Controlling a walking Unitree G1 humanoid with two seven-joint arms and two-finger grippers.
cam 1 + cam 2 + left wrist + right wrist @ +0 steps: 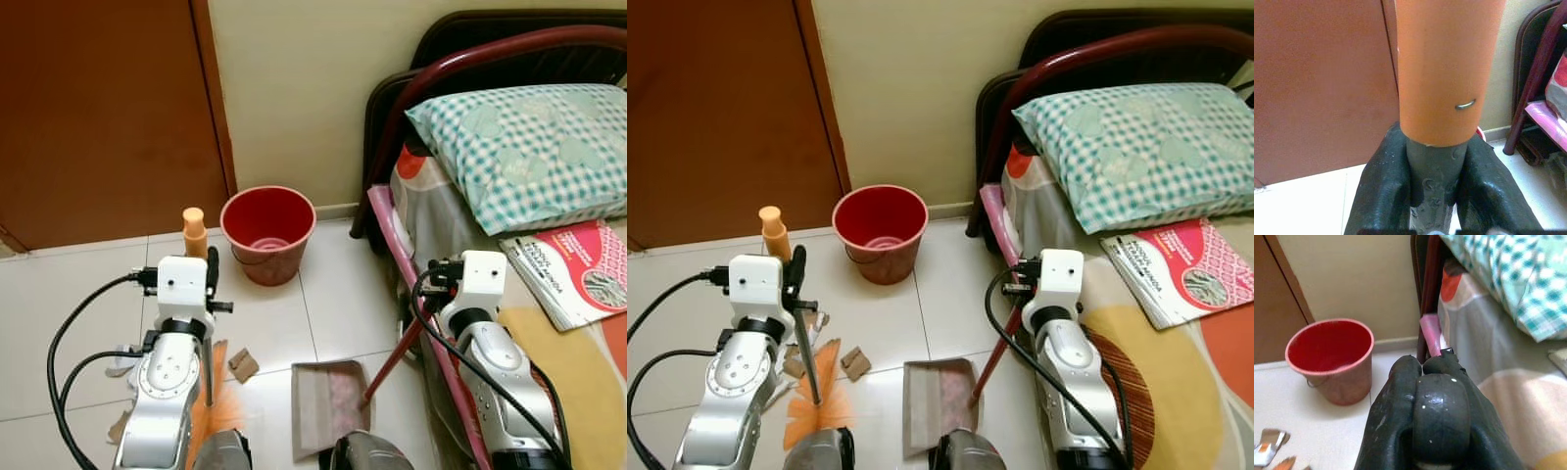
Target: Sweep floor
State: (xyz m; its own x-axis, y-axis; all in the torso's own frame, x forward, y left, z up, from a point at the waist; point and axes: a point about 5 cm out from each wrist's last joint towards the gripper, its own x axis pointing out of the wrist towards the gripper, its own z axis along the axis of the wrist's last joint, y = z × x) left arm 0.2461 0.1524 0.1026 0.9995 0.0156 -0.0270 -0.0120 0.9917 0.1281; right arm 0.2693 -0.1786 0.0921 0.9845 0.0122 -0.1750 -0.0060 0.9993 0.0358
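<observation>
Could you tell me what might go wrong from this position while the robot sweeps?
1. The cardboard scraps lie beside the dustpan, on the side its mouth faces; a stroke of the broom could push them past it.
2. The left gripper holds the broom high on its handle, so the bristles may flick scraps away.
3. The right gripper holds the dustpan handle close to the bed frame and could bump it.

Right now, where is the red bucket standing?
The red bucket stands on the white floor against the wall, ahead between the brown door and the bed, beyond the dustpan.
</observation>
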